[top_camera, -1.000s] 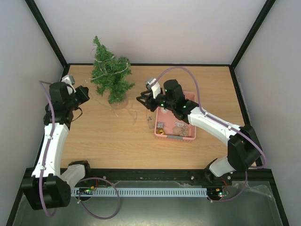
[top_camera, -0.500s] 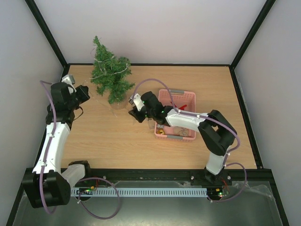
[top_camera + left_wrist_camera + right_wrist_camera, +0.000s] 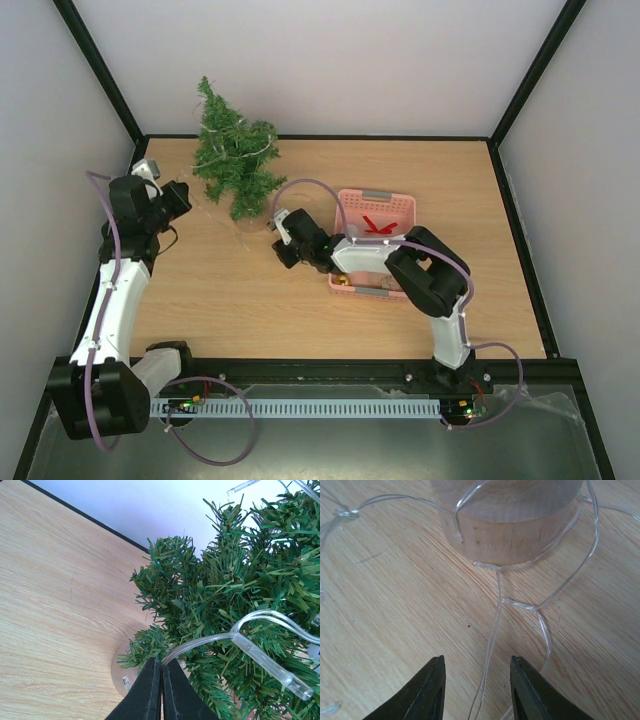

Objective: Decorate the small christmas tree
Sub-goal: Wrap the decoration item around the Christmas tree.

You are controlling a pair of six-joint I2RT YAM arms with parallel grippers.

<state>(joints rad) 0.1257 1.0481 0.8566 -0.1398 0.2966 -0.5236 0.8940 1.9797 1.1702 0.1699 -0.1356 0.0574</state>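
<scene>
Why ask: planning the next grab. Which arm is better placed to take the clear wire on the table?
Right. The right hand is open, straddling the clear wire; the left hand is shut beside the small christmas tree.

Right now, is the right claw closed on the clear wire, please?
No, the right claw stands open, the clear wire running free between its fingers.

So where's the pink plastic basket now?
Top view: the pink plastic basket sits right of centre on the wooden table, partly under the right arm, the small green christmas tree further left.
</scene>
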